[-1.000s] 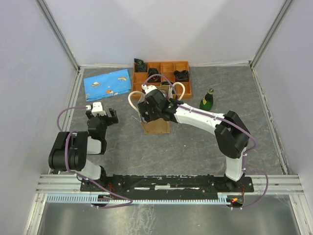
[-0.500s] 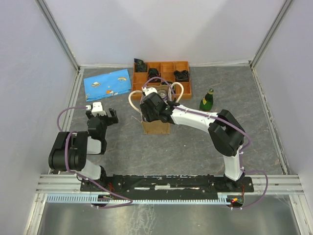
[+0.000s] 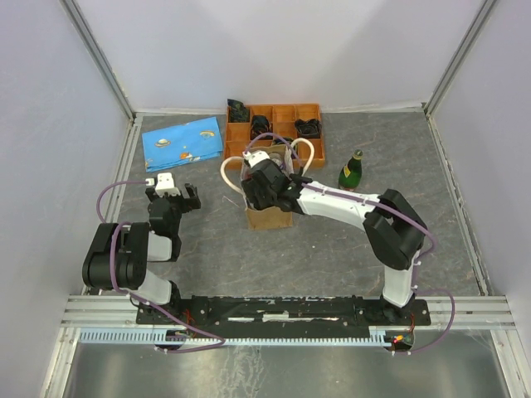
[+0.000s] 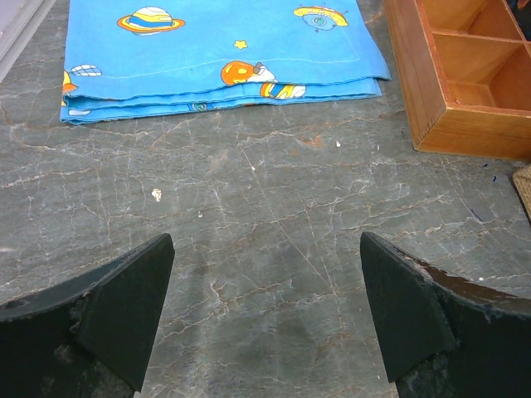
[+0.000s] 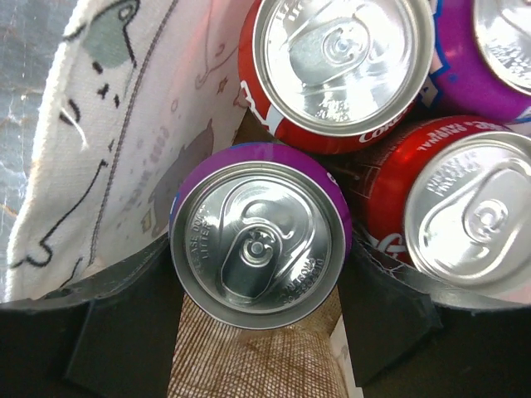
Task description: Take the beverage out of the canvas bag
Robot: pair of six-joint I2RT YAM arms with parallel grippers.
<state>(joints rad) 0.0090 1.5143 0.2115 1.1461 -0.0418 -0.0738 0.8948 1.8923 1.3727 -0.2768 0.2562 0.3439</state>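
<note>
The right fingers (image 5: pixel 116 332) reach down into the mouth of the small tan-brown canvas bag (image 3: pixel 269 219) with two cream loop handles, which stands upright at the middle of the grey marbled bench (image 3: pixel 348 249), just in front of the orange wooden compartmented tray (image 3: pixel 287 114); the wrist view shows the two dark fingers partly closed, one pressed against each side of a purple aluminium drink can (image 5: pixel 259 245) with a silver pull-tab lid, which stands upright inside the bag against its cream cartoon-printed lining (image 5: pixel 108 124). Packed beside it in the bag are two red cans (image 5: pixel 340 66), one touching it on the side away from the fingers and one close at its right, and a second purple can (image 5: pixel 498 41) at the far corner, only partly in view. The left fingers (image 4: pixel 108 307) hover low over bare bench well to the left of the bag, spread wide with nothing between them, facing a folded blue cloth (image 4: pixel 224 50) printed with planets and rockets that lies flat near the tray's left end. A dark green bottle (image 3: pixel 351 170) with a yellow label stands upright on the bench to the right of the bag, apart from it and close to the tray's front right corner; small dark items sit in several tray compartments, too small to identify
</note>
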